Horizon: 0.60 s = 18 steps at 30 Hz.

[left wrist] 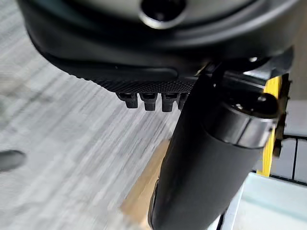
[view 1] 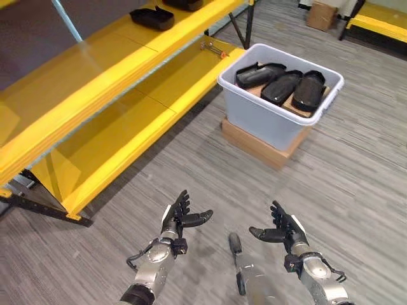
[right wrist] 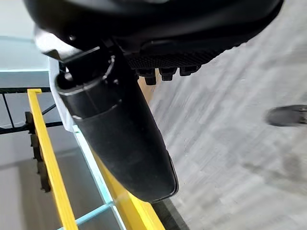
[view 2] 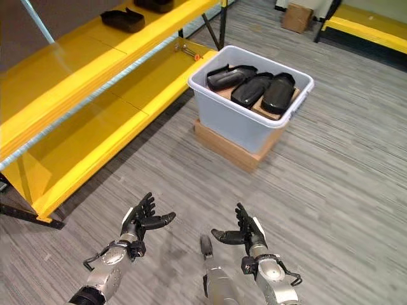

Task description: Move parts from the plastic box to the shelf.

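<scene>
Left hand (view 1: 180,218), right hand (view 1: 284,232): spread, empty | 3 parts (view 1: 282,86) in plastic box (view 1: 254,114): fanned out at different angles

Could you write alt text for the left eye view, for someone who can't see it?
A pale plastic box holding three black parts sits on cardboard on a grey floor, beside a yellow shelf that has two black parts on it. Nearer, the left robot hand and right robot hand hover open, holding nothing.

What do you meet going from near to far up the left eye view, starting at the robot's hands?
The two open dark hands, left and right → brown cardboard slab → pale grey plastic box holding black moulded parts → brown cardboard carton.
</scene>
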Available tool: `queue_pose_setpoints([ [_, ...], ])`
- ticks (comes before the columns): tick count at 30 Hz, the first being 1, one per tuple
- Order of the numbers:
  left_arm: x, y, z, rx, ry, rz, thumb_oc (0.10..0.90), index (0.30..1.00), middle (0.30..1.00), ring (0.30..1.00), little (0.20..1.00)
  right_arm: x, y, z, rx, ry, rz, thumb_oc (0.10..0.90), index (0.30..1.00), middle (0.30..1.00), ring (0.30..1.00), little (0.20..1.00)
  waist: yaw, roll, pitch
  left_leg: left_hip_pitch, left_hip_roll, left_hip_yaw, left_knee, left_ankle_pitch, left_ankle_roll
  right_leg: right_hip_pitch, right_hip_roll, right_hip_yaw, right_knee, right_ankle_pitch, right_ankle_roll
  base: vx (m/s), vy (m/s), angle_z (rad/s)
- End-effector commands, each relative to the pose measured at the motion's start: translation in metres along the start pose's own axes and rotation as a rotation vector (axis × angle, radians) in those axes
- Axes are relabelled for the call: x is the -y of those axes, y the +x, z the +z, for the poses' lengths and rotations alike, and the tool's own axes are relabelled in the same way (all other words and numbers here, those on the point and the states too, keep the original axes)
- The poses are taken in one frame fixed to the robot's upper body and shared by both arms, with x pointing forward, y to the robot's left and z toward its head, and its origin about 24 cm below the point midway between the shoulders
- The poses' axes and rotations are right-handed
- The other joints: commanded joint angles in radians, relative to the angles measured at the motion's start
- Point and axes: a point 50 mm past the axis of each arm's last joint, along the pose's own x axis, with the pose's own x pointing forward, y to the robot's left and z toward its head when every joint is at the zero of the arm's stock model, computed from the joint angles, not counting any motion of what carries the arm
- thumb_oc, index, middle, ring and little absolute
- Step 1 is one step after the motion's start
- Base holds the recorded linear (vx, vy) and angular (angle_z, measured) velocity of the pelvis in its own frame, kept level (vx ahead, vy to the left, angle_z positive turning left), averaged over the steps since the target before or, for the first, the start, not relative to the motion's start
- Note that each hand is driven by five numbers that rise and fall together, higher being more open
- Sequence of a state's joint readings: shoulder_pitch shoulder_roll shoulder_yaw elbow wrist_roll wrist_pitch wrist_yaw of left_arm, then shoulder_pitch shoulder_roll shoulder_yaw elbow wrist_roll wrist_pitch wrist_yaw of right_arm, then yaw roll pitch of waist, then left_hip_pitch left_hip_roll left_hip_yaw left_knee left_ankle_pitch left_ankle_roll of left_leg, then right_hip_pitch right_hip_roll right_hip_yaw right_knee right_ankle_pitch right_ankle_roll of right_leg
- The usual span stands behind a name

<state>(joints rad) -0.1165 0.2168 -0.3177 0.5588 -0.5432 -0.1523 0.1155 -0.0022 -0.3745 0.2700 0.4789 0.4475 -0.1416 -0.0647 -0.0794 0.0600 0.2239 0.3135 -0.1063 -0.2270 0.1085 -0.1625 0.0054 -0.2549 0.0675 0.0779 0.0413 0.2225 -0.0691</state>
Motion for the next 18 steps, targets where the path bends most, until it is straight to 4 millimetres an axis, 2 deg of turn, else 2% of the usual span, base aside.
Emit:
queue_pose_setpoints([
  [1, 0.007, 0.005, 0.048, 0.235, 0.010, -0.083, 0.900, 1.000, 1.000, 1.000, 1.000, -0.003, 0.006, 0.053, 0.254, 0.013, 0.053, 0.900, 1.000, 1.000, 1.000, 1.000, -0.008, -0.014, -0.089, -0.091, 0.045, 0.070, -0.029, 0.069, -0.022, 0.038, -0.014, 0.000, -0.036, -0.038, 0.141, 0.29, -0.106, 0.36],
  [2, 0.007, 0.005, 0.048, 0.235, 0.009, -0.083, 0.900, 1.000, 1.000, 1.000, 1.000, -0.002, 0.006, 0.053, 0.253, 0.013, 0.053, 0.900, 1.000, 1.000, 1.000, 1.000, -0.009, -0.013, -0.090, -0.094, 0.046, 0.068, -0.025, 0.066, -0.023, 0.037, -0.014, -0.001, -0.035, -0.039, 0.141, 0.25, -0.096, 0.35],
  [3, 0.010, 0.005, 0.048, 0.233, 0.005, -0.098, 0.900, 1.000, 1.000, 1.000, 1.000, 0.002, 0.004, 0.051, 0.249, 0.004, 0.044, 0.900, 1.000, 1.000, 1.000, 1.000, -0.012, -0.011, -0.089, -0.125, 0.049, 0.078, 0.088, 0.135, -0.067, 0.080, -0.001, -0.003, -0.035, -0.065, 0.121, 0.24, -0.104, 0.40],
  [4, 0.010, 0.004, 0.047, 0.230, 0.004, -0.102, 0.900, 1.000, 1.000, 1.000, 1.000, 0.003, 0.003, 0.050, 0.246, 0.006, 0.043, 0.900, 1.000, 1.000, 1.000, 1.000, -0.010, -0.014, -0.088, -0.155, 0.052, 0.085, 0.188, 0.186, -0.088, 0.102, 0.002, -0.003, -0.035, -0.082, 0.115, 0.44, -0.228, 0.28],
  [5, 0.009, 0.002, 0.047, 0.227, 0.000, -0.109, 0.900, 1.000, 1.000, 1.000, 1.000, 0.009, -0.002, 0.047, 0.241, 0.007, 0.032, 0.900, 1.000, 1.000, 1.000, 1.000, -0.009, -0.035, -0.075, -0.258, 0.069, 0.140, 0.435, 0.307, -0.134, 0.168, -0.003, 0.003, -0.038, -0.110, 0.091, 0.36, -0.223, 0.19],
  [7, 0.008, 0.001, 0.042, 0.206, 0.008, -0.113, 0.900, 1.000, 1.000, 1.000, 1.000, 0.013, -0.005, 0.041, 0.219, -0.002, 0.018, 0.900, 1.000, 1.000, 1.000, 1.000, 0.004, -0.064, -0.057, -0.342, 0.077, 0.192, 0.598, 0.292, -0.098, 0.209, -0.007, 0.025, -0.033, -0.134, 0.070, 0.24, -0.171, 0.33],
  [8, 0.008, 0.001, 0.042, 0.205, 0.008, -0.113, 0.900, 1.000, 1.000, 1.000, 1.000, 0.013, -0.005, 0.041, 0.219, -0.002, 0.017, 0.900, 1.000, 1.000, 1.000, 1.000, 0.006, -0.061, -0.056, -0.345, 0.081, 0.193, 0.605, 0.288, -0.098, 0.209, -0.003, 0.026, -0.032, -0.134, 0.070, 0.14, -0.071, 0.08],
  [9, 0.007, 0.000, 0.039, 0.191, 0.009, -0.111, 0.900, 1.000, 1.000, 1.000, 1.000, 0.015, -0.006, 0.038, 0.209, -0.001, 0.005, 0.900, 1.000, 1.000, 1.000, 1.000, 0.016, -0.070, -0.051, -0.393, 0.071, 0.212, 0.608, 0.253, -0.075, 0.232, -0.006, 0.043, -0.031, -0.148, 0.068, 0.13, -0.026, -0.37],
  [11, 0.005, -0.002, 0.033, 0.171, 0.006, -0.100, 0.900, 1.000, 1.000, 1.000, 1.000, 0.018, -0.008, 0.035, 0.199, 0.000, -0.014, 0.900, 1.000, 1.000, 1.000, 1.000, 0.040, -0.085, -0.040, -0.508, 0.058, 0.210, 0.549, 0.191, -0.041, 0.278, -0.011, 0.085, -0.032, -0.160, 0.073, 0.23, 0.012, -0.49],
  [12, 0.002, -0.003, 0.031, 0.166, 0.005, -0.095, 0.900, 1.000, 1.000, 1.000, 1.000, 0.018, -0.009, 0.034, 0.197, -0.001, -0.013, 0.900, 1.000, 1.000, 1.000, 1.000, 0.051, -0.091, -0.038, -0.532, 0.060, 0.187, 0.475, 0.176, -0.030, 0.293, -0.010, 0.110, -0.030, -0.165, 0.077, 0.18, 0.043, -0.46],
  [13, 0.002, -0.003, 0.031, 0.166, 0.005, -0.095, 0.900, 1.000, 1.000, 1.000, 1.000, 0.017, -0.009, 0.034, 0.197, 0.000, -0.013, 0.900, 1.000, 1.000, 1.000, 1.000, 0.052, -0.095, -0.040, -0.531, 0.056, 0.189, 0.466, 0.182, -0.030, 0.290, -0.014, 0.111, -0.030, -0.164, 0.078, 0.22, 0.072, -0.71],
  [14, -0.002, -0.006, 0.030, 0.166, 0.005, -0.084, 0.900, 1.000, 1.000, 1.000, 1.000, 0.016, -0.010, 0.033, 0.199, -0.001, -0.008, 0.900, 1.000, 1.000, 1.000, 1.000, 0.063, -0.100, -0.042, -0.528, 0.072, 0.153, 0.328, 0.178, -0.024, 0.307, -0.009, 0.141, -0.031, -0.174, 0.084, 0.23, 0.072, -1.03],
  [15, -0.003, -0.008, 0.027, 0.160, 0.007, -0.080, 0.900, 1.000, 1.000, 1.000, 1.000, 0.015, -0.011, 0.031, 0.193, -0.011, -0.001, 0.900, 1.000, 1.000, 1.000, 1.000, 0.071, -0.101, -0.042, -0.512, 0.090, 0.119, 0.193, 0.195, -0.026, 0.321, -0.003, 0.167, -0.029, -0.186, 0.084, 0.56, 0.183, -1.38],
  [16, -0.010, -0.011, 0.028, 0.173, 0.013, -0.060, 0.900, 1.000, 1.000, 1.000, 1.000, 0.013, -0.009, 0.030, 0.183, -0.042, 0.017, 0.900, 1.000, 1.000, 1.000, 1.000, 0.117, -0.082, -0.055, -0.510, 0.119, -0.075, -0.068, 0.315, -0.060, 0.375, 0.029, 0.266, -0.049, -0.205, 0.084, 0.51, 0.173, -1.25],
  [17, -0.011, -0.013, 0.029, 0.177, 0.013, -0.061, 0.900, 1.000, 1.000, 1.000, 1.000, 0.012, -0.008, 0.029, 0.178, -0.044, 0.021, 0.900, 1.000, 1.000, 1.000, 1.000, 0.127, -0.075, -0.057, -0.504, 0.131, -0.096, -0.118, 0.342, -0.078, 0.395, 0.031, 0.296, -0.056, -0.212, 0.081, 0.49, 0.182, -1.49],
  [18, -0.012, -0.014, 0.029, 0.179, 0.013, -0.063, 0.900, 1.000, 1.000, 1.000, 1.000, 0.012, -0.009, 0.028, 0.173, -0.040, 0.023, 0.900, 1.000, 1.000, 1.000, 1.000, 0.131, -0.070, -0.061, -0.496, 0.142, -0.083, -0.141, 0.353, -0.084, 0.411, 0.028, 0.313, -0.058, -0.220, 0.085, 0.24, 0.137, -1.63],
])
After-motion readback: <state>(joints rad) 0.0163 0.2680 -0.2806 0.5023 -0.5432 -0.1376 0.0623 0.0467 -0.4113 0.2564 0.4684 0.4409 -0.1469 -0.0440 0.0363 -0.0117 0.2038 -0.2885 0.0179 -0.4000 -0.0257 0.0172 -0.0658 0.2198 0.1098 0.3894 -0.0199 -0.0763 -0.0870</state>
